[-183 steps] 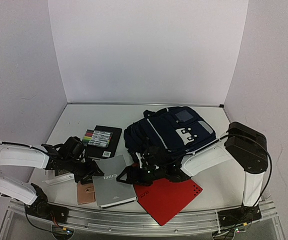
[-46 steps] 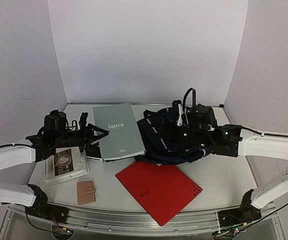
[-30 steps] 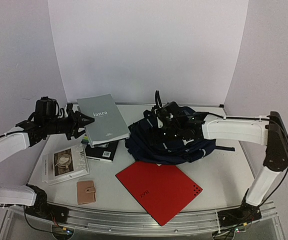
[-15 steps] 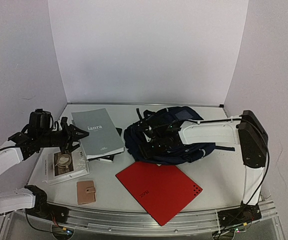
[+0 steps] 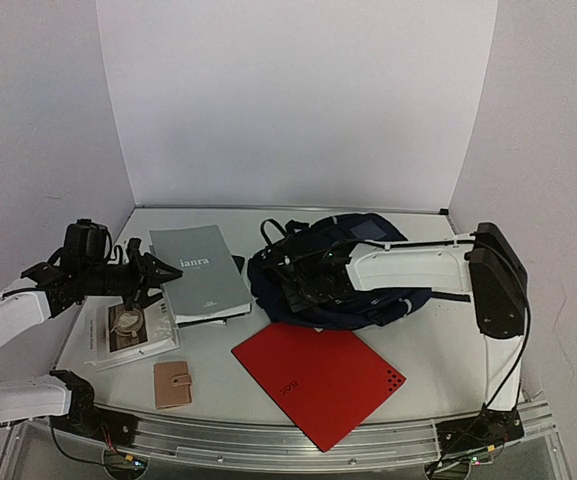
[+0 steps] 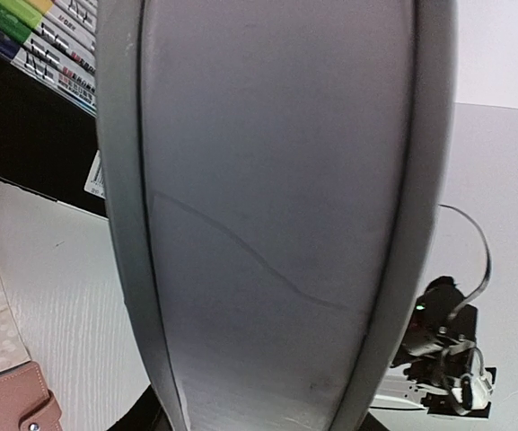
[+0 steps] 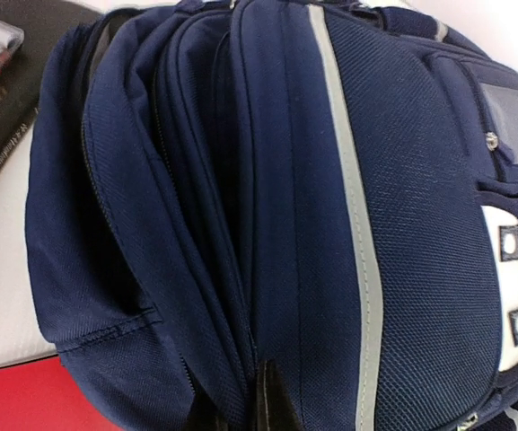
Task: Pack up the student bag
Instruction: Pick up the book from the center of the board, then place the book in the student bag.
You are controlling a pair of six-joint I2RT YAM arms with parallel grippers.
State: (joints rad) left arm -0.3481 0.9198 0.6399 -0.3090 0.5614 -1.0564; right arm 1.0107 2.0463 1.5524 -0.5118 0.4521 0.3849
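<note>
Left side: the left gripper (image 5: 146, 280) is clamped on the left edge of the grey "ianra" book (image 5: 200, 270). It carries the book flat above the black marker box (image 6: 25, 135), which shows only at the book's edges. A sleeved leaflet (image 5: 128, 330) and a tan wallet (image 5: 173, 384) lie nearer on the table (image 5: 438, 350). Neither is touched.

Centre: a red folder (image 5: 318, 380) lies flat at the near edge, just short of the bag.

Right of centre: the student bag (image 5: 368, 255) lies on its back at the far middle of the table. Its side folds face left, towards the book. The right gripper (image 5: 303, 290) is at the bag's near-left edge. In the wrist view its jaws are clenched, apparently pinching a lip of the bag's fabric beside the zip line.

Step in hand, as judged: opening a compartment for the book. The next move calls for lifting that lip so that a mouth gapes, then feeding the book in edge first.

Change noted: six seconds ago the book lay near the wallet; it is now raised. Half a second ago the right jaws stood apart at the bag; they are now shut.
</note>
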